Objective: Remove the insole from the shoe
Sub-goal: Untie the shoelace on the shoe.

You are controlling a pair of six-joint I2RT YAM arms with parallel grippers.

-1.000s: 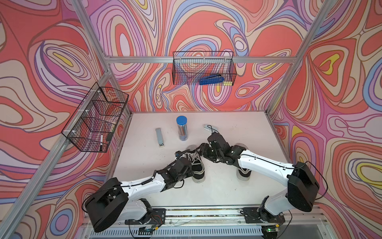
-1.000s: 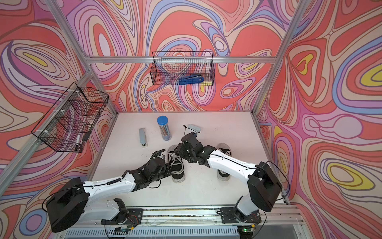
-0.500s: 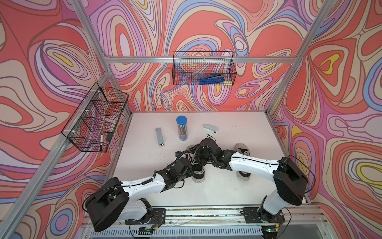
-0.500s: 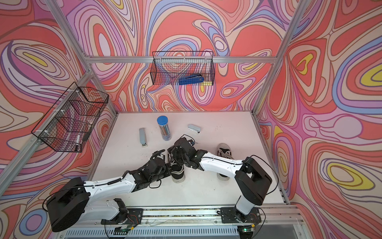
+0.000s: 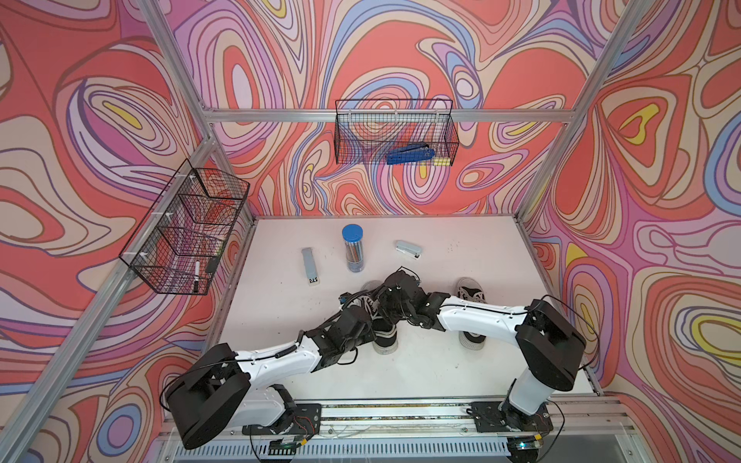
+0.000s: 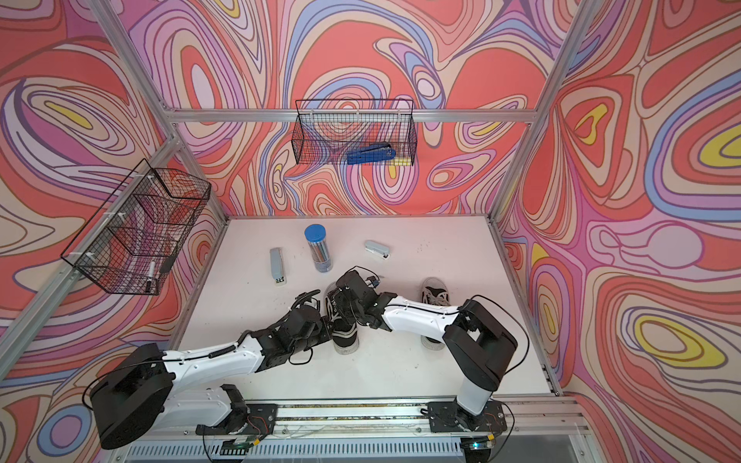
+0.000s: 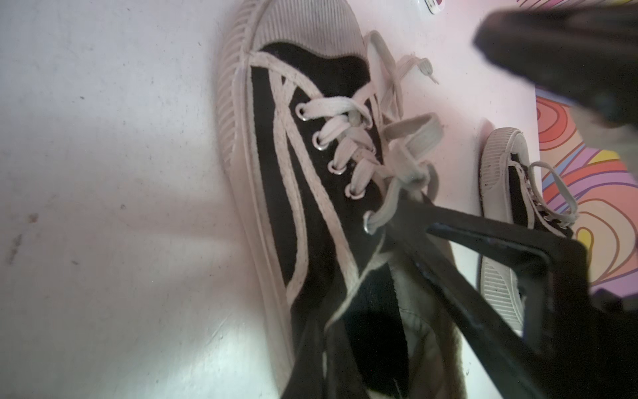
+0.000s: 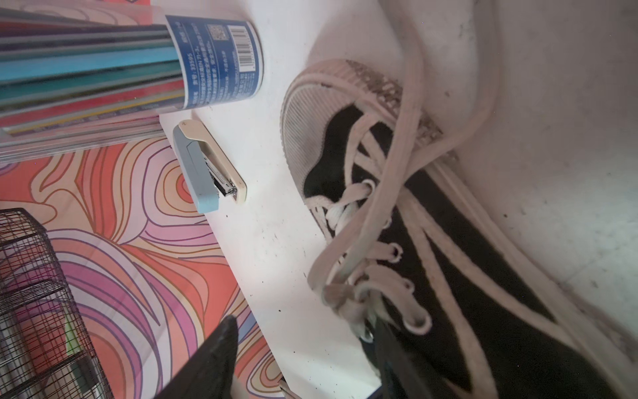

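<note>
Left wrist view, shoe (image 7: 303, 165): black with white laces, upright on the counter (image 7: 103, 172); heel cut off at the frame edge.
Insole: within the shoe's dark mouth, which a finger crosses; cannot be made out.
Left fingers (image 7: 448, 273): pressed together at the mouth; what they pinch is unclear.
Right fingers (image 8: 210, 362): spread, one beside the shoe, one at the tongue; both blurred.
Second shoe (image 5: 470, 292): middle hidden under the right arm (image 5: 481, 320).

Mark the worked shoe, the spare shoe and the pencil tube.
worked shoe (image 7: 276, 165), left wrist view, black side panel.
spare shoe (image 5: 469, 289), in a top view, laced upper.
pencil tube (image 5: 352, 233), in a top view, blue lid.
</note>
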